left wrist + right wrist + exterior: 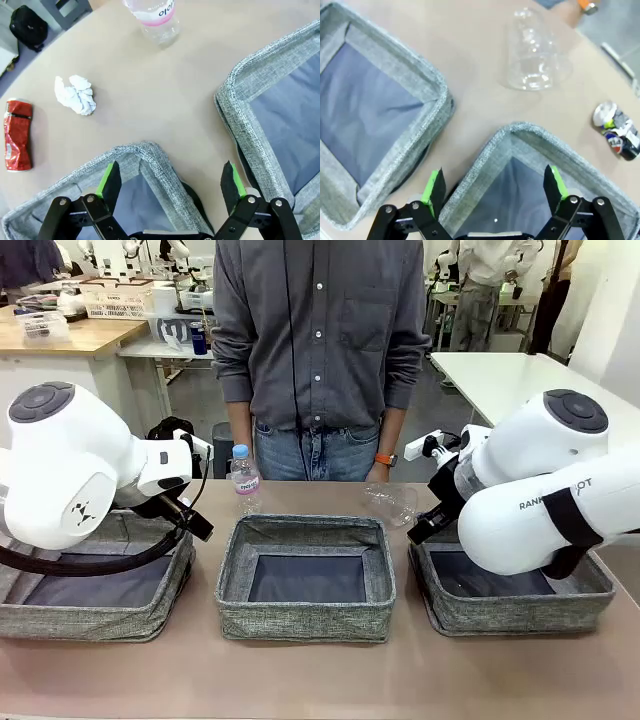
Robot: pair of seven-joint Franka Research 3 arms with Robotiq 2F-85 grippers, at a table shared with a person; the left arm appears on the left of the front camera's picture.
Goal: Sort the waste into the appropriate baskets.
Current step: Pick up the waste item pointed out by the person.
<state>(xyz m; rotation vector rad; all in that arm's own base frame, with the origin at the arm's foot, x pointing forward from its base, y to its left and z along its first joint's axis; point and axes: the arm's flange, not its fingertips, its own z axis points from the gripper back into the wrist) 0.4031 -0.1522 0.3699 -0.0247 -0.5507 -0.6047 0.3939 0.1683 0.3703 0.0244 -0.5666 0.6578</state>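
Left gripper (pixel 171 175) hovering, spread wide, over left basket (pixel 135 150) corner; bottle (pixel 157 17), paper ball (pixel 76 95), red can (pixel 17 135) sitting beyond. Right gripper (pixel 494 175) gaping over right basket (pixel 520 131); plastic cup (pixel 535 55), dark can (pixel 617 131) lying beyond.

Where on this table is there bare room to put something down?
Free: the table strip along the robot's edge, before the baskets; the patch behind the middle basket, between bottle and cup. Crowded: narrow gaps between baskets; paper ball and red can beyond the left basket, dark can beyond the right basket.
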